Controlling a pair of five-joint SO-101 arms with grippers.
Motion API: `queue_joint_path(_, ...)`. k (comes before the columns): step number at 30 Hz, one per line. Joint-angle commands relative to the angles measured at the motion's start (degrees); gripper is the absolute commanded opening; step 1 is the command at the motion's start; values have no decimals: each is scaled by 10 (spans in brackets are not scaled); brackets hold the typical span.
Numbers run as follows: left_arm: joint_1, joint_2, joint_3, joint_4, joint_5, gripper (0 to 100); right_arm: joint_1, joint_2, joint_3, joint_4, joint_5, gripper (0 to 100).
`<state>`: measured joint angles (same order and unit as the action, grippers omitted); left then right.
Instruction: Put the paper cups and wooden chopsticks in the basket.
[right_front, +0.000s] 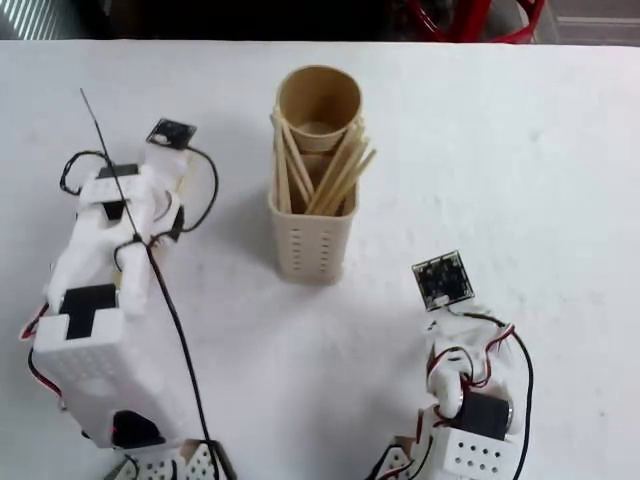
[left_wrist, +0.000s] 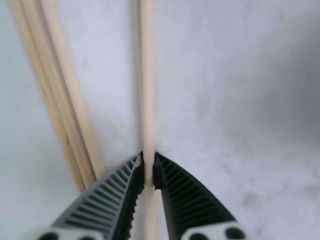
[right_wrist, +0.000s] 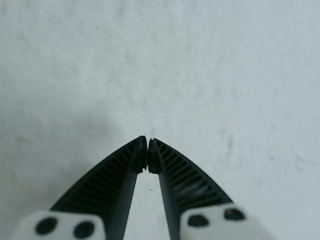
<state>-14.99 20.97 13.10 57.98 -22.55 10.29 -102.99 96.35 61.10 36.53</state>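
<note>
Your left tool (left_wrist: 149, 167) is pinched tight on one chopstick (left_wrist: 147, 75), which runs straight out past its tips, just beside a few loose sticks (left_wrist: 60, 100) on the white counter (left_wrist: 240, 100). Your right tool (right_wrist: 147, 150) is closed with nothing in it, pointing down at the counter. Between the two arms stands the basket (right_front: 312, 245), with a paper cup (right_front: 318, 100) sitting in its far end and a bunch of chopsticks (right_front: 335, 175) leaning inside it.
</note>
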Motion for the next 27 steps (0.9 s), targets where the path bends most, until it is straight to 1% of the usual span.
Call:
queue_joint_path(1,13,-2,-16,2,-4,24,-2,-4,5,0,0,18)
queue_joint_path(7,20,-65,-39,35,2,24,-2,-4,5,0,0,18)
queue_joint_path(11,20,-145,-54,72,23,24,-2,-4,5,0,0,18)
queue_joint_path(17,36,-278,-55,99,27,24,-2,-4,5,0,0,18)
queue_joint_path(20,65,-351,-56,108,52,24,-2,-4,5,0,0,18)
queue_joint_path(22,96,-404,-57,108,55,24,-2,-4,5,0,0,18)
queue_joint_path(27,196,-526,-89,102,55,24,-2,-4,5,0,0,18)
